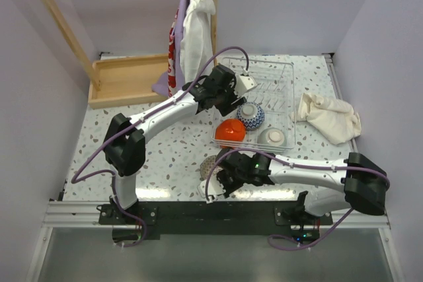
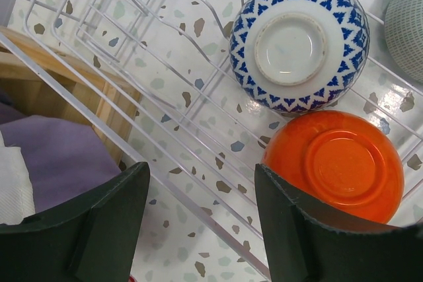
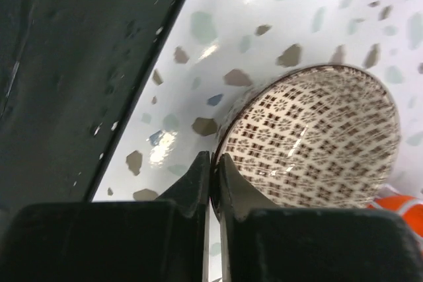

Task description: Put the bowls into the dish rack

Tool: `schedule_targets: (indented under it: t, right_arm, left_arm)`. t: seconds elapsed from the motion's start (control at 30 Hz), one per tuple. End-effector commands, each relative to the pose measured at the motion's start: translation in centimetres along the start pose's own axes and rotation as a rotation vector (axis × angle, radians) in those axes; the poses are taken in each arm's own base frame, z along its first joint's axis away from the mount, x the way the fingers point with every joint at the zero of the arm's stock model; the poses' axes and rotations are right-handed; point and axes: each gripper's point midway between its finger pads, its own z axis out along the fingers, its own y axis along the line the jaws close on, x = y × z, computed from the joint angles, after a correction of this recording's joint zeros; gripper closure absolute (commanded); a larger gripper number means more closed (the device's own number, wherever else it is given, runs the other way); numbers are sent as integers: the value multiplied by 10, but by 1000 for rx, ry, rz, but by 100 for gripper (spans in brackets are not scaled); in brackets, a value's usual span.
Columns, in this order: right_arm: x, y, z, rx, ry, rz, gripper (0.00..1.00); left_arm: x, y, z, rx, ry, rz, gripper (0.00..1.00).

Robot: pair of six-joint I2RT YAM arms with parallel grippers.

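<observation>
In the white wire dish rack (image 1: 277, 74), right of the counter's middle, three bowls already sat: a glossy orange-red bowl (image 2: 340, 163), a blue-and-white patterned bowl (image 2: 297, 41) and a pale grey-green bowl (image 1: 272, 138). Only a brown-patterned beige bowl (image 3: 317, 143) seemed left, on the counter (image 1: 165, 156) near its near edge. The right jaws (image 3: 211, 166) were pinched narrow on its rim, apparently gripping it. The left jaws (image 2: 201, 222) hung wide and empty over the rack.

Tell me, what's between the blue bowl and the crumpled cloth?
Just empty white wires of the dish rack, seen in the top view, between the blue-patterned bowl and the crumpled cloth.
</observation>
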Motion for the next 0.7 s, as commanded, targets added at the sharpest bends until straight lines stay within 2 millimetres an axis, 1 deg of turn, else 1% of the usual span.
schedule_targets:
  t: [0.0, 0.03, 0.07, 0.1, 0.13, 0.17, 0.2, 0.23, 0.27, 0.3, 0.33, 0.37, 0.4, 0.43, 0.47, 0.53, 0.57, 0.63, 0.67]
  right_arm:
    - [-8, -10, -18, 57, -5, 27, 100]
    - [-7, -8, -25, 50, 11, 45, 100]
    - [-18, -19, -39, 79, -7, 49, 100]
    - [-21, -24, -49, 98, -10, 59, 100]
    - [-22, -22, -65, 101, -6, 100, 100]
    - [-34, -36, -86, 143, -39, 125, 100]
    - [-36, -39, -97, 151, -49, 160, 100]
    - [-35, -34, -114, 153, -53, 226, 100]
    - [-36, -41, -131, 174, -90, 282, 100]
    - [-33, -41, -141, 183, -102, 329, 100]
    - [-27, -36, -150, 181, -103, 402, 100]
    - [-19, -39, -166, 220, -128, 458, 100]
    - [-13, -37, -171, 227, -132, 489, 100]
    - [-7, -32, -176, 229, -124, 522, 100]
    - [0, -32, -185, 264, -130, 555, 100]
    - [6, -31, -191, 289, -135, 617, 100]
    - [11, -35, -197, 323, -144, 661, 100]
    - [10, -41, -202, 339, -194, 735, 100]
    - [15, -46, -208, 362, -209, 776, 100]
  left_arm:
    - [-27, 15, -24, -40, -86, 3, 30]
    - [-31, 17, -28, -43, -97, 2, 30]
    - [-33, 18, -31, -49, -103, 5, 30]
    - [-36, 20, -34, -53, -109, 9, 30]
    - [-42, 23, -39, -63, -125, 10, 30]
    - [-45, 26, -43, -74, -134, 14, 30]
    - [-50, 29, -46, -85, -145, 14, 30]
    - [-60, 34, -52, -98, -168, 16, 31]
    - [-65, 36, -55, -106, -181, 24, 31]
    - [-72, 39, -58, -113, -198, 22, 32]
    - [-83, 43, -62, -124, -224, 18, 32]
    - [-88, 42, -62, -111, -234, 16, 33]
    - [-90, 40, -58, -98, -233, 17, 34]
    - [-101, 43, -62, -105, -257, 11, 34]
    - [-104, 44, -62, -102, -261, 6, 35]
    - [-109, 46, -59, -114, -271, -1, 37]
    - [-113, 51, -59, -137, -287, -26, 40]
    - [-117, 53, -56, -151, -302, -50, 45]
    - [-120, 57, -56, -171, -318, -82, 53]
